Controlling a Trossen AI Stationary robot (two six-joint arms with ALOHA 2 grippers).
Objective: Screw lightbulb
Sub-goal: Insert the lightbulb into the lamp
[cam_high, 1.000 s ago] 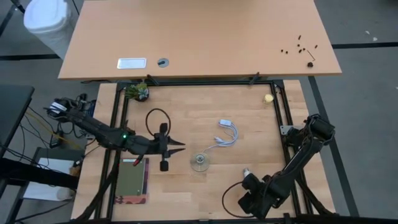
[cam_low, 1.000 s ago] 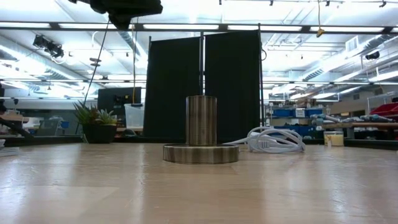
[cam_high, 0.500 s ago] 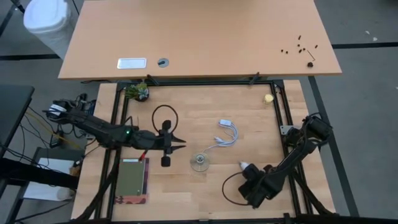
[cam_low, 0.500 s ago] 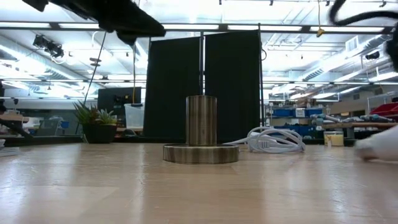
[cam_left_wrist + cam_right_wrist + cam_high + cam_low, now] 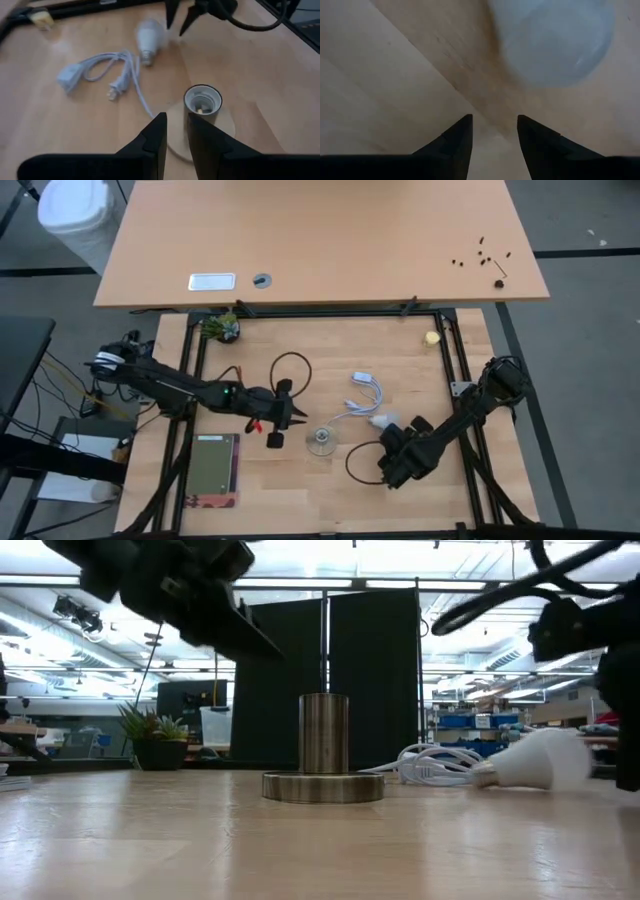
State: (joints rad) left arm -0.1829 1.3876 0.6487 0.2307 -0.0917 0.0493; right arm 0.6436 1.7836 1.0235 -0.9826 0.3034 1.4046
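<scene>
The white frosted lightbulb (image 5: pixel 384 422) lies on its side on the table, right of the round metal socket base (image 5: pixel 321 442). In the low view the lightbulb (image 5: pixel 535 763) points its grey screw base at the socket (image 5: pixel 323 745). My right gripper (image 5: pixel 398 434) is open just behind the bulb's globe (image 5: pixel 555 40), and bare table shows between its fingertips (image 5: pixel 465 125) and the globe. My left gripper (image 5: pixel 303 423) hangs above and left of the socket (image 5: pixel 202 102), with a narrow gap between its fingers (image 5: pixel 176 120), and holds nothing.
A coiled white cord with a plug (image 5: pixel 365 395) lies just beyond the bulb and socket. A small potted plant (image 5: pixel 222 328) and a tiny yellowish jar (image 5: pixel 432 337) sit at the far corners. A green flat board (image 5: pixel 215 470) lies at the near left.
My right gripper has swung from the near right edge toward the socket and cord. The bulb has moved along the table ahead of it, up to the cord. My left gripper has moved right, toward the socket.
</scene>
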